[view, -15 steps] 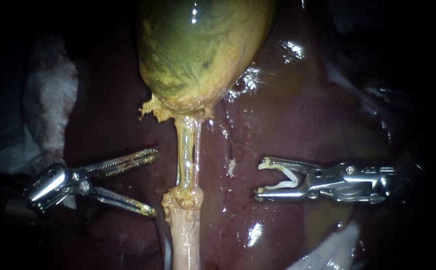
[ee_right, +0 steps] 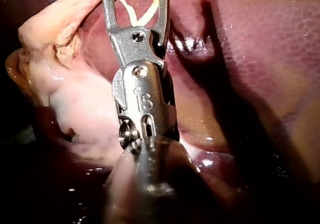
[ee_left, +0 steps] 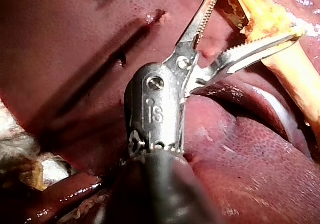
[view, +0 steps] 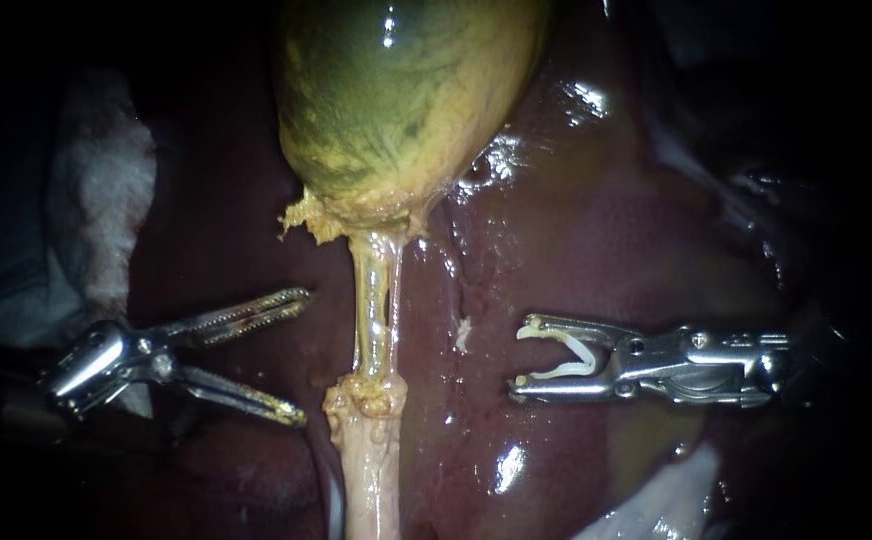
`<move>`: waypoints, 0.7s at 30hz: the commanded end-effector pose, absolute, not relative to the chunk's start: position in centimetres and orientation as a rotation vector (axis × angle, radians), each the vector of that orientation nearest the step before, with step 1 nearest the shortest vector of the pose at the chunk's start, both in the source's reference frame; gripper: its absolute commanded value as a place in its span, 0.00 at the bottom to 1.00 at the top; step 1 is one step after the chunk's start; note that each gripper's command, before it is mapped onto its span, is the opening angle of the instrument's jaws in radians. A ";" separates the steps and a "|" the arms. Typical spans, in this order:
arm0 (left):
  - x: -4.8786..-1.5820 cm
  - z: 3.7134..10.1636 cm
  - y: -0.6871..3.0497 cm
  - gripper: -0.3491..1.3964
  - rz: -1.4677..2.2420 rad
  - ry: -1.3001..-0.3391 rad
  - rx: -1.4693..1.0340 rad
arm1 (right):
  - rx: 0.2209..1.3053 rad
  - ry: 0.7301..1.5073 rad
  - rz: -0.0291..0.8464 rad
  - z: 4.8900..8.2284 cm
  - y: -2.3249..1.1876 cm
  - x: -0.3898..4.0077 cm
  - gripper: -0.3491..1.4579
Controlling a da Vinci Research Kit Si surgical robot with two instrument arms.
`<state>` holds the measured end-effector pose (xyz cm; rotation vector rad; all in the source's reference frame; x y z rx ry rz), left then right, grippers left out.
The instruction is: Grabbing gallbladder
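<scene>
The green-yellow gallbladder (view: 406, 100) hangs at the top of the endoscope view. A pale tube (view: 376, 310) runs down from it to a fatty stump (view: 366, 440). My left instrument (view: 303, 356) lies left of the tube, its toothed jaws wide open and holding nothing. In the left wrist view my left instrument (ee_left: 257, 11) has one jaw close against the tube (ee_left: 295, 68). My right instrument (view: 519, 355) rests right of the tube over the liver (view: 596, 230), its jaws standing apart with a white clip (view: 576, 360) seated between them. That clip (ee_right: 142, 11) also shows in the right wrist view.
White gauze (view: 106, 200) lies at the left edge of the liver. More white material (view: 656, 500) sits at the lower right. Pale fatty tissue (ee_right: 75, 98) lies beside my right instrument's shaft. Wet dark-red liver surface surrounds the tube on both sides.
My left instrument has shifted slightly left and up, away from the tube, jaws still open. My right instrument and the tissue have not moved.
</scene>
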<state>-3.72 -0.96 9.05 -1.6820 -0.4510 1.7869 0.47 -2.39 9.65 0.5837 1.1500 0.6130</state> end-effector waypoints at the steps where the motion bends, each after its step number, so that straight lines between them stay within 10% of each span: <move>1: -3.67 9.06 -0.92 0.74 1.785 -0.444 -1.675 | 0.584 1.150 0.613 9.65 -2.39 0.47 0.52; 21: -3.34 9.39 -0.21 0.66 1.730 -0.212 -1.519 | 0.587 1.149 0.618 9.65 -2.40 0.48 0.52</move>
